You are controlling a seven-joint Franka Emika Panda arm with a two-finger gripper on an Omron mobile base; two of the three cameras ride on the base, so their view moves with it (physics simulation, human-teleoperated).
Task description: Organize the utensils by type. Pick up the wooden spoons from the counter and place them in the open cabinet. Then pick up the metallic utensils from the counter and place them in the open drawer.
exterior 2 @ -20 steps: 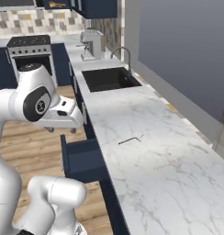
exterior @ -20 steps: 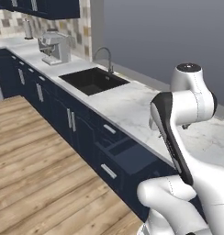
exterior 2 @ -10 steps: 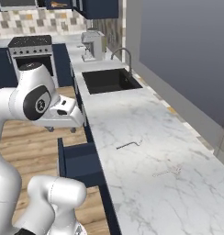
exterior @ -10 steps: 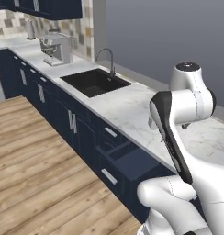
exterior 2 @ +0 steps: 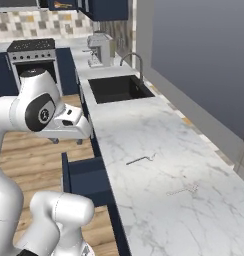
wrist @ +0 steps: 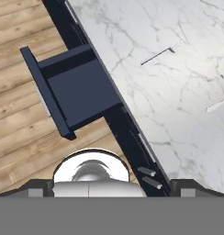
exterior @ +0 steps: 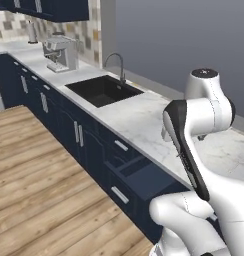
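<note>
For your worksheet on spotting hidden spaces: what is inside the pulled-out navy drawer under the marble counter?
The navy blue open drawer shows only its bare dark floor in the hand view; nothing lies on it. The part nearest the white marble counter sits in shadow under the edge.

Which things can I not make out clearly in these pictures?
- Metallic utensils: too thin in the right base view to tell which is the fork.
- Second utensil: cut by the hand view's right edge.
- Open drawer: the arm covers its near end in the left base view.
- Gripper: whether it is open or shut.
</note>
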